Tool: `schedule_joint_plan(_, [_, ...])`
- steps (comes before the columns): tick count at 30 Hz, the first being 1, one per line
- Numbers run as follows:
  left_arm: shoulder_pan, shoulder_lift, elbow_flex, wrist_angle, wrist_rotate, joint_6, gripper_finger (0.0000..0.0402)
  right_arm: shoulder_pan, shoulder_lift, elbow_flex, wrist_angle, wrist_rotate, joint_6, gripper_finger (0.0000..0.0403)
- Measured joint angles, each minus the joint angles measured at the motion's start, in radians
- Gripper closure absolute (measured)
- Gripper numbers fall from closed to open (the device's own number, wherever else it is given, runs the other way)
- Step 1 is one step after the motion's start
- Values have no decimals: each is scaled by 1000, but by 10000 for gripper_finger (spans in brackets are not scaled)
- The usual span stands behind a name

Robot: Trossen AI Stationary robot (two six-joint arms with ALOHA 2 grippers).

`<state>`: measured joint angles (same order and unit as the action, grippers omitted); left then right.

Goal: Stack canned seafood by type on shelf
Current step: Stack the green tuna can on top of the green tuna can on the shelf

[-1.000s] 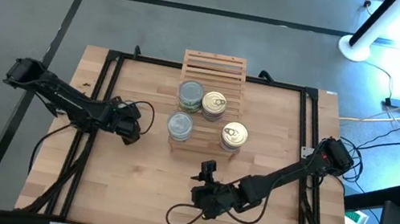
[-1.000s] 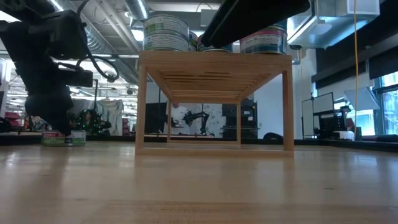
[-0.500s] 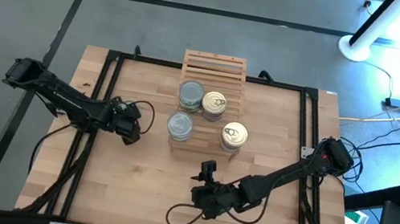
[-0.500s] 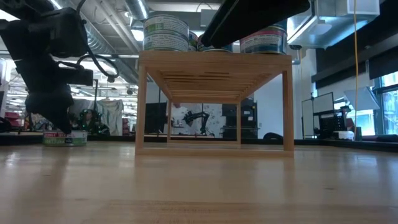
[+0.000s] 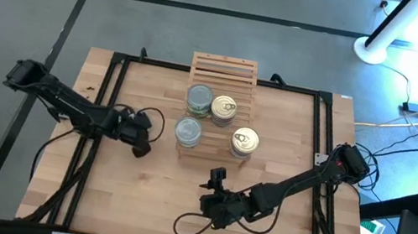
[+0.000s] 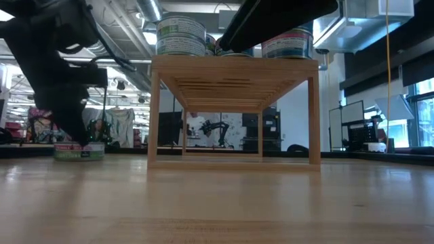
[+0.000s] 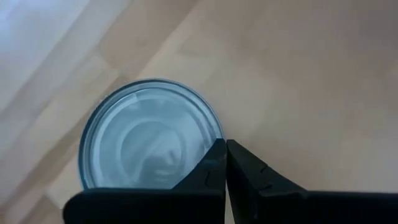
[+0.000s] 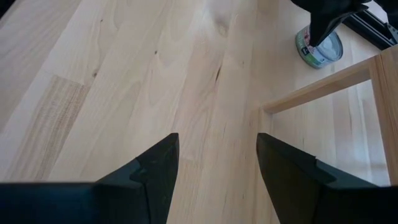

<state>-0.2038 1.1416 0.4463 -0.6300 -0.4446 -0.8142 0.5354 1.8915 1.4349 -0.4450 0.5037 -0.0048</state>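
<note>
The left gripper (image 7: 225, 163), fingers clenched empty, rests against a grey-blue tin (image 7: 149, 137) on the tabletop (image 5: 289, 147), apparently nudging it; right gripper (image 8: 214, 158) waits released

The bare wooden tabletop (image 5: 292, 131) lay under the right pincer (image 5: 218, 176) and the left pincer (image 5: 142, 141). The right arm's own black cable looped out just beside the right pincer. A black frame rail (image 5: 110, 83) ran beside the left pincer. Well beyond the right pincer, off the table, a white stand base (image 5: 371, 49) stood on the grey floor (image 5: 168, 8).
</note>
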Motion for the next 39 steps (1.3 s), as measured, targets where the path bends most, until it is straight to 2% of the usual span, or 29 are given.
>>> schedule_joint_plan(10, [-124, 2, -2, 80, 21, -97, 401, 0, 0, 0, 0, -38, 0, 187])
schedule_joint_plan(23, [-271, 8, -6, 273, 93, -151, 401, 0, 4, 0, 47, -56, 0, 187])
schedule_joint_plan(29, [-307, 75, 0, 328, 101, -173, 401, 0, 24, 0, 105, -55, -4, 187])
schedule_joint_plan(35, [-332, 165, 1, 458, 184, -167, 401, 0, 32, 0, 104, -53, -4, 187])
schedule_joint_plan(39, [-347, 219, 36, 459, 205, -170, 401, -1, 32, 0, 104, -52, -4, 187])
